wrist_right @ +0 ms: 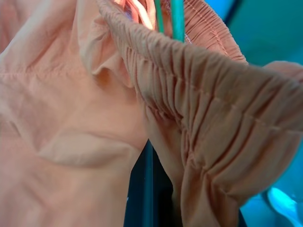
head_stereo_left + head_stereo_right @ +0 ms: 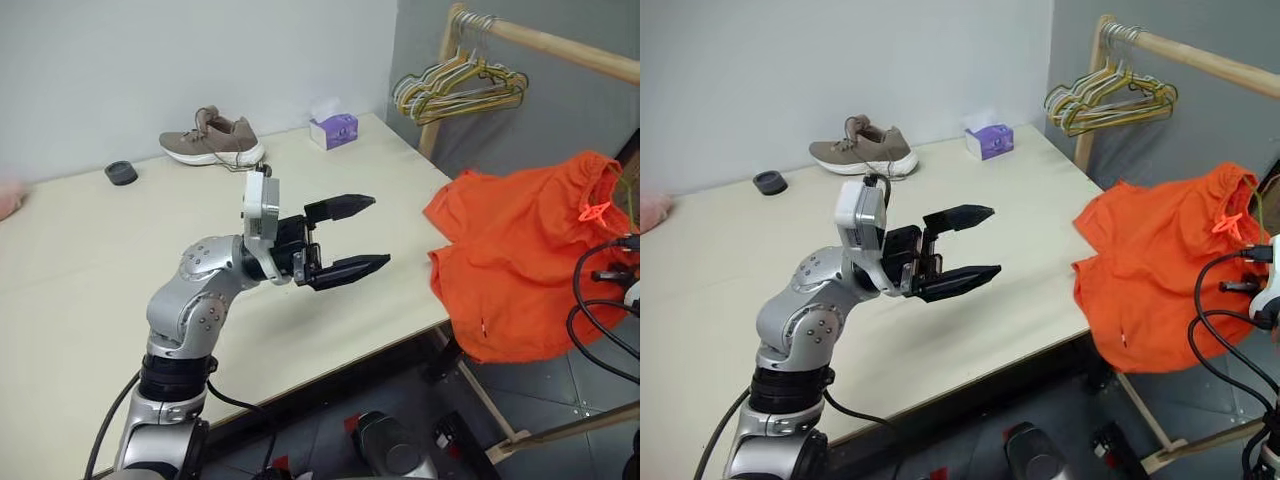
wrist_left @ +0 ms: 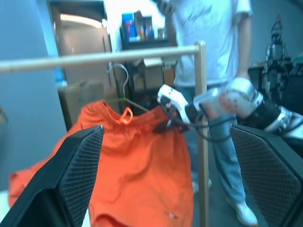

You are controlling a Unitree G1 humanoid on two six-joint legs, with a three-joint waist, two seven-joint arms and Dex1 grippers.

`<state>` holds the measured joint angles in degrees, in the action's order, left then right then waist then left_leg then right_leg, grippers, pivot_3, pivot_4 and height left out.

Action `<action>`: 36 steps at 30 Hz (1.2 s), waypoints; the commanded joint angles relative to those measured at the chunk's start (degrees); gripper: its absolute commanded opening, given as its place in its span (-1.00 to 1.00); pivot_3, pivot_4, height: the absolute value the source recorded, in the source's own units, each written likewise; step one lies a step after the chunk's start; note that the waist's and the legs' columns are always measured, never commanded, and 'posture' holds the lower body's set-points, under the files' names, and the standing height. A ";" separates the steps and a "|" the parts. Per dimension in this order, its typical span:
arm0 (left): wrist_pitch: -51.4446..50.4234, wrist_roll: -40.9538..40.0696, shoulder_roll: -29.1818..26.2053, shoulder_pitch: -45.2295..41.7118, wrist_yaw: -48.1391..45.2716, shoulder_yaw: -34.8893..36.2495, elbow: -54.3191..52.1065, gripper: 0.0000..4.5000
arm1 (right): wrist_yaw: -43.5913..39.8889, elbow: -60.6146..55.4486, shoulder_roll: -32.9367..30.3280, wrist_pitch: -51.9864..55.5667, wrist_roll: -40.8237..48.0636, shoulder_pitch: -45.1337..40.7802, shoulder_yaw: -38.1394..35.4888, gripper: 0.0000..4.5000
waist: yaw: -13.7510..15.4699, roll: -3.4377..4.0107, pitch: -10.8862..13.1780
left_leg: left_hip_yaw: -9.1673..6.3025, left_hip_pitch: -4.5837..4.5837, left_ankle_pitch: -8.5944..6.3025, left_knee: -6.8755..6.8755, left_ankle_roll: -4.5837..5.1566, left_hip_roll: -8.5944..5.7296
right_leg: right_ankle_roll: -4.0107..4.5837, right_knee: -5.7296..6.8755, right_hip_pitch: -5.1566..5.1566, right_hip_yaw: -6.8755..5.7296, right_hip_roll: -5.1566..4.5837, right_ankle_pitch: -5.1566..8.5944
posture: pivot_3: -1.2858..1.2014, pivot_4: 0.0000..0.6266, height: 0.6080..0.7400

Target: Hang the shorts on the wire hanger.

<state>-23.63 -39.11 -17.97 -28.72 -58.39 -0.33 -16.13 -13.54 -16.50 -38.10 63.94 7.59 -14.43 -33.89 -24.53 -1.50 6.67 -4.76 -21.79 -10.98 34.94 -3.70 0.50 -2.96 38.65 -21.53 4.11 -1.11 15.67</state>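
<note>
Two grippers: left gripper (image 2: 351,237) spread wide, empty, over table (image 2: 90,270); right gripper clenched on shorts (image 2: 525,255) waistband, far right off table edge. Hanger (image 1: 176,19) wire inside waistband. Next: hang hanger on rail (image 2: 570,48).

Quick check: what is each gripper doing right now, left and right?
Left gripper: open, holding nothing, above the table.
Right gripper: shut on the shorts.

Pale beige surface (image 2: 120,270). On it, far edge by the wall: tan shoe (image 2: 213,140), small black round object (image 2: 121,173) left of it, purple tissue box (image 2: 334,129) right. Orange shorts (image 2: 505,260) drape over the right corner.
</note>
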 commanded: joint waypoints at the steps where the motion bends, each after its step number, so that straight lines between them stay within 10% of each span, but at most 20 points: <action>1: 3.23 0.93 2.58 -0.59 2.54 -0.81 -0.21 0.99 | 3.84 0.06 -1.04 -4.65 -1.86 -3.60 -1.85 -1.00 | -0.22 -0.01 0.00 | 0.00 0.01 0.00 0.00 0.00 0.00 | 0.00 -0.03 0.02 0.01 0.00 0.00 | -0.27 -0.78 1.00; 19: 6.09 2.69 6.46 -0.99 5.88 -3.62 1.01 0.99 | 8.86 23.43 -4.04 2.02 2.65 -25.44 -4.01 -1.00 | -0.82 0.10 0.16 | 0.12 -0.01 -0.09 -0.12 0.15 0.00 | -0.11 -0.51 0.15 0.11 0.01 -0.06 | -0.26 -0.74 1.00; 36: 6.79 2.65 7.12 -1.38 6.27 -4.61 1.40 0.99 | 13.50 10.32 6.07 19.71 3.36 -29.39 -10.06 -1.00 | 0.91 0.13 0.18 | 0.14 -0.28 -0.41 -0.14 0.67 -0.03 | -0.30 -0.93 0.11 0.17 0.02 -0.16 | -0.25 -0.74 1.00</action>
<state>-18.07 -36.27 -11.22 -28.86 -52.09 -4.79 -13.93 0.07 -4.04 -31.89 83.69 10.72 -43.79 -43.76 -23.62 -1.37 6.85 -4.62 -22.06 -11.39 34.80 -3.03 0.48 -3.26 37.72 -21.42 4.28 -1.09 15.51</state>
